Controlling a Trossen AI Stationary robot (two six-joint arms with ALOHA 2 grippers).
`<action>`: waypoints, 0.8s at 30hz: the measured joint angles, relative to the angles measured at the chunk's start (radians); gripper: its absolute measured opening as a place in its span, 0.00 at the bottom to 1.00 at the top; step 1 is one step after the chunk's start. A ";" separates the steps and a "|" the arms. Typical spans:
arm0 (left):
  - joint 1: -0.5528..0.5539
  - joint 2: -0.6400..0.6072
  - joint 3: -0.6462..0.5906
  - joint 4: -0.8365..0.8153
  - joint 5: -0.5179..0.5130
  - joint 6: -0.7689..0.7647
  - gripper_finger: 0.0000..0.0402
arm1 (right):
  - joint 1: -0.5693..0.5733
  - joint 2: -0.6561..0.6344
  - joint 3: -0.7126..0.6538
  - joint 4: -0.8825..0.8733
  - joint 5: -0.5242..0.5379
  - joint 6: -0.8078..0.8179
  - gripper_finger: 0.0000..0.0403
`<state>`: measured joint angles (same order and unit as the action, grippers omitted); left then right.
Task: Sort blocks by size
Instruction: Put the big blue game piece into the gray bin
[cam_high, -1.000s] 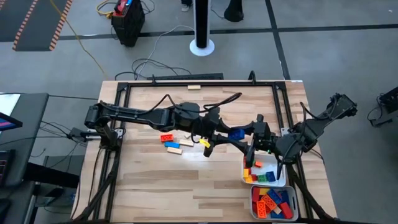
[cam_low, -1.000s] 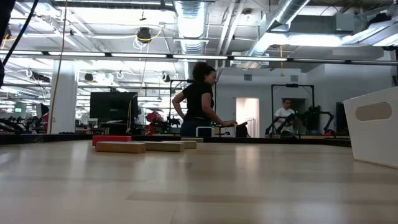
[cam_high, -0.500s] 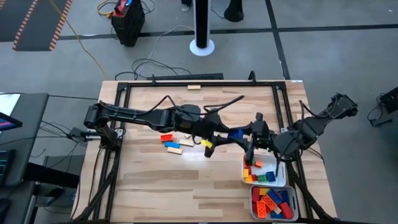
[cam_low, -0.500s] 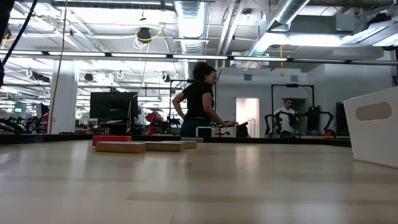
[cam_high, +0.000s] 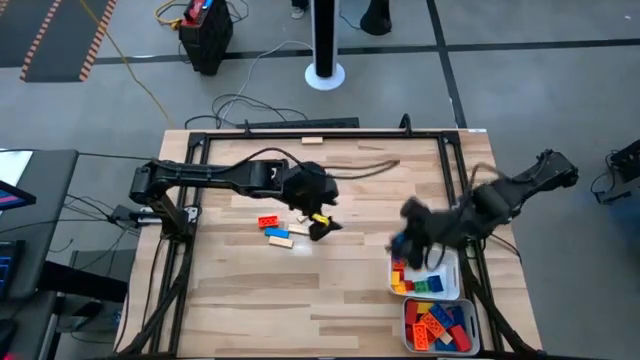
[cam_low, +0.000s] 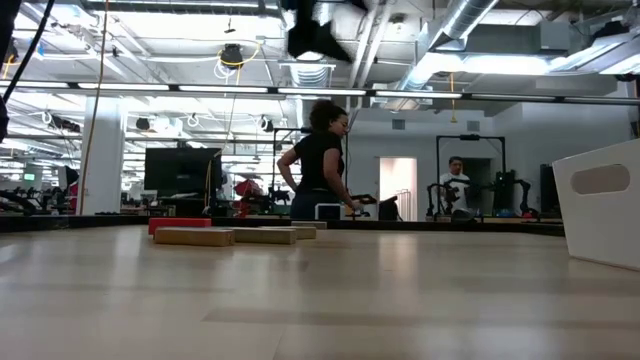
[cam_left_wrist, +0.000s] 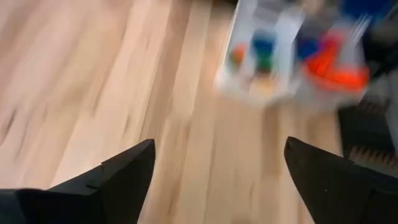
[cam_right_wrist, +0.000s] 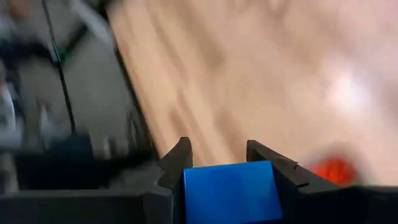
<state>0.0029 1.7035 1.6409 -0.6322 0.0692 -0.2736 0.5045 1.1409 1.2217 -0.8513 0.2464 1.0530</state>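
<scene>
Left end effector (cam_left_wrist: 214, 168) pulled back toward loose blocks (cam_high: 275, 229), wide open, empty; right end effector (cam_right_wrist: 217, 163) clamps blue block (cam_right_wrist: 229, 190) beside tray (cam_high: 452, 290)

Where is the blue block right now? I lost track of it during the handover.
The blue block sits clamped in the right gripper, at the table's right side beside the upper white tray.

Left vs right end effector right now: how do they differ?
The left end effector stands wide open and empty; the right end effector is shut on a blue block. In the high view the left one is over the loose blocks mid-table; the right one is beside the upper white tray. Both have dark fingers.
</scene>
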 joint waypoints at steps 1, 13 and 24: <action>0.000 0.000 -0.001 -0.054 -0.002 0.011 0.85 | 0.026 0.019 0.000 -0.031 -0.043 0.039 0.39; 0.006 -0.001 -0.018 -0.268 -0.064 0.140 0.75 | 0.403 0.231 -0.001 -0.092 -0.144 0.499 0.39; 0.014 -0.001 -0.203 -0.132 -0.015 0.056 0.75 | 0.526 0.429 -0.001 -0.092 -0.223 0.803 0.40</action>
<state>0.0169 1.7027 1.4378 -0.7640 0.0547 -0.2176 1.0304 1.5702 1.2209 -0.9436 0.0238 1.8558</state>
